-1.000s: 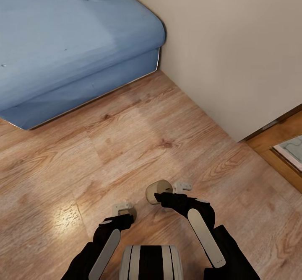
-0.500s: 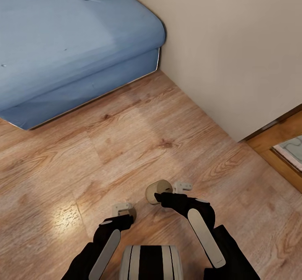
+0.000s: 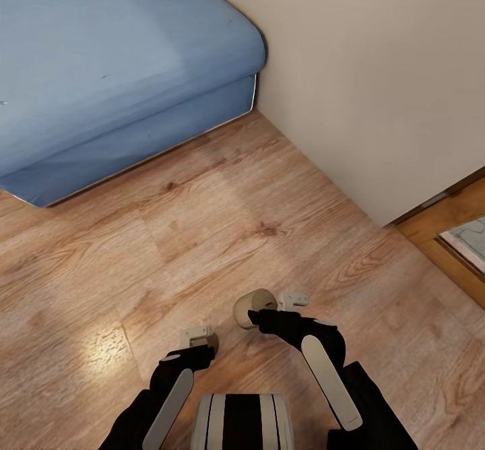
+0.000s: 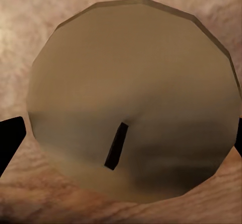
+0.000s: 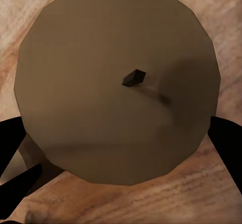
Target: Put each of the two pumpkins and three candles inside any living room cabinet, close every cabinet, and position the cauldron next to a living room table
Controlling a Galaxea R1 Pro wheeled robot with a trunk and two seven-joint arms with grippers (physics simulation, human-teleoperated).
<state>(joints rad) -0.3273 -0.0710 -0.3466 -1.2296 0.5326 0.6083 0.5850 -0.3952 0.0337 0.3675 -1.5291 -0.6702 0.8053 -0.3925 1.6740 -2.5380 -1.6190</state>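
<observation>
Head view has tilted slightly; arms unmoved. Left gripper (image 3: 200, 337) and right gripper (image 3: 261, 310) each stay clamped on a candle (image 4: 133, 100), held still over the floor.

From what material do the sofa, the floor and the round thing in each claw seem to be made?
The sofa looks like soft blue fabric, matte, with faint creases. The floor looks like wood planks, slightly glossy: grain, knots and a light glare show. The round beige candle in the left claw and the one in the right claw look like dull wax; each bears a dark wick.
</observation>
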